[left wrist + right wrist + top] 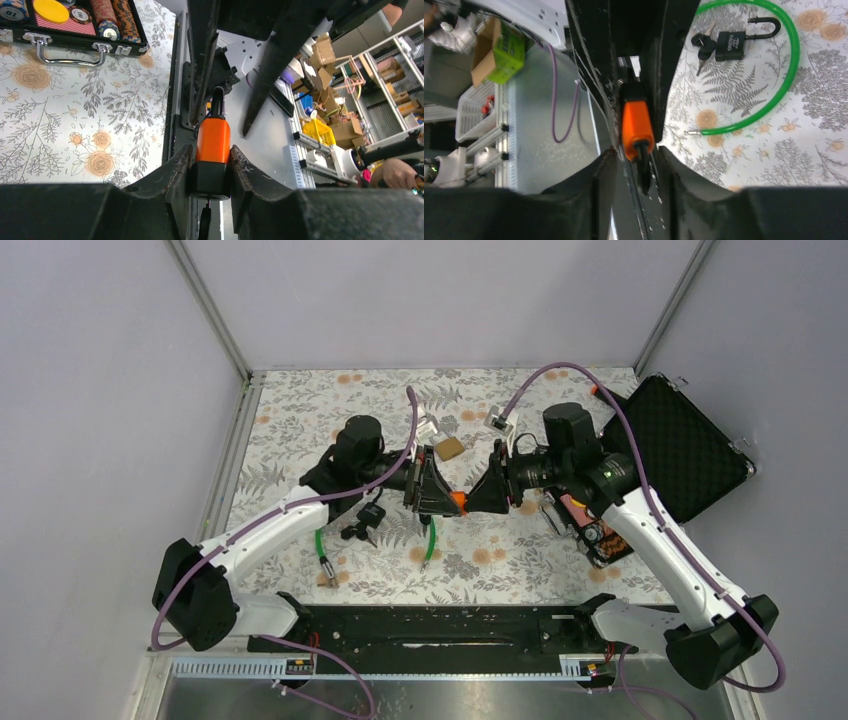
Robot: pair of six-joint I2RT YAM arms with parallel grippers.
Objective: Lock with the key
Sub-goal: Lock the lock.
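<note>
An orange lock with a black base (457,503) hangs in the air between both arms above the table's middle. My left gripper (440,502) is shut on it. In the left wrist view my fingers (172,167) clamp the black base of the lock (213,140). A black shackle (218,97) sticks out of the orange end. In the right wrist view the shackle (644,170) points at the camera out of the lock (637,125). My right gripper (636,150) straddles the shackle with a small gap on each side, so it stands open.
A black padlock with keys (734,45) lies on the floral cloth inside a green cable loop (794,65), below the left arm (362,520). An open black case of poker chips (690,445) sits at the right. A brown block (450,447) lies behind.
</note>
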